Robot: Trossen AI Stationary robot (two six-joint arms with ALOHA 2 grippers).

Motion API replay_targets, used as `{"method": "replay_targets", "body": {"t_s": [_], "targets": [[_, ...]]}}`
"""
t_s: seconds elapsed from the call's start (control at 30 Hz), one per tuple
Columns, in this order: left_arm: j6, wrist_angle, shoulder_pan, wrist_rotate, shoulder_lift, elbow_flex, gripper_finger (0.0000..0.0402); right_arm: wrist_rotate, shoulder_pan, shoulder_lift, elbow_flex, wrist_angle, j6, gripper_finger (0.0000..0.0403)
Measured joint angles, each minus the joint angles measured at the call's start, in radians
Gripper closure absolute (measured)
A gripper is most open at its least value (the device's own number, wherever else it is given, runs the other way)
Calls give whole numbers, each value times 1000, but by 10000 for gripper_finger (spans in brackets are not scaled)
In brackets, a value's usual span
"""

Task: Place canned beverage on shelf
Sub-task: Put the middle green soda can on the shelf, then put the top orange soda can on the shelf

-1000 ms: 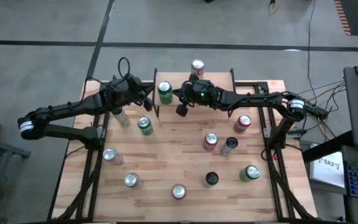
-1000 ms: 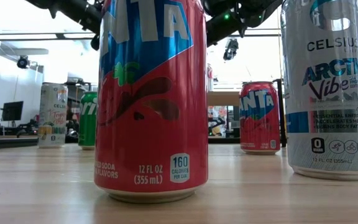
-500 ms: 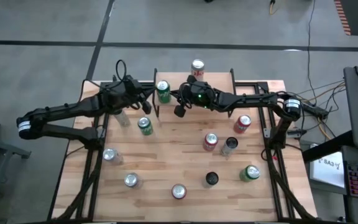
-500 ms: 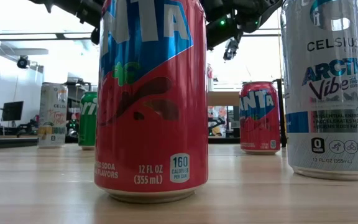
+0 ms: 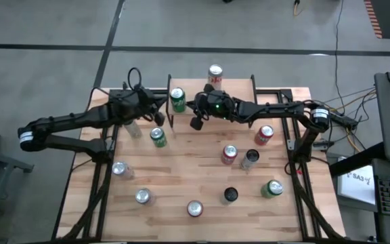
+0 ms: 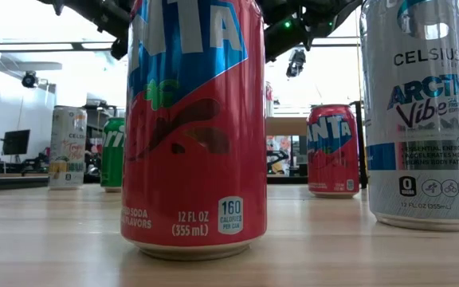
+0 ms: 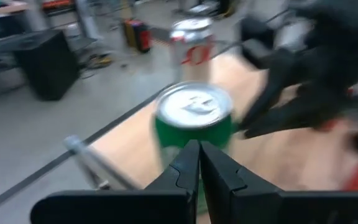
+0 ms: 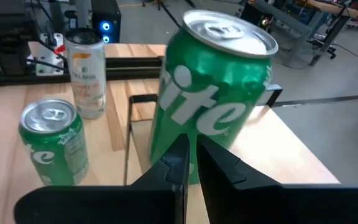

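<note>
Dark fingers of the right gripper (image 8: pixel 191 146) are pressed together and hold nothing, just in front of the green can (image 8: pixel 213 99). The left gripper (image 7: pixel 199 146), on the can's other side, has its fingers closed and empty too. The can stands upright on the shelf (image 8: pixel 284 143) near the left edge, long axis vertical, silver lid up. I judge it is placed, so I would draw both arms straight away from it, slowly, without brushing the wall of the can. Farther, a white can (image 5: pixel 214 72) stands at the shelf's far edge.
</note>
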Motion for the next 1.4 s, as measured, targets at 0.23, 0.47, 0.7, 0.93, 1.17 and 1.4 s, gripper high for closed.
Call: {"method": "replay_targets", "body": {"t_s": [0.23,0.47,0.7,0.93,1.17,1.4], "targets": [[71,33,10,-121,56,-1,402,0,4,-1,2,-4,0,381],[92,79,11,-110,120,-2,402,0,4,-1,2,-4,0,381],[78,84,9,-109,131,-2,402,1,4,-1,2,-4,-1,381],[35,50,4,-109,108,-2,402,0,4,-3,2,-34,1,381],[10,40,-48,-109,78,-3,402,0,8,-29,2,-104,27,381],[12,44,-141,-110,53,-3,402,-1,51,-73,2,-190,53,381]]}}
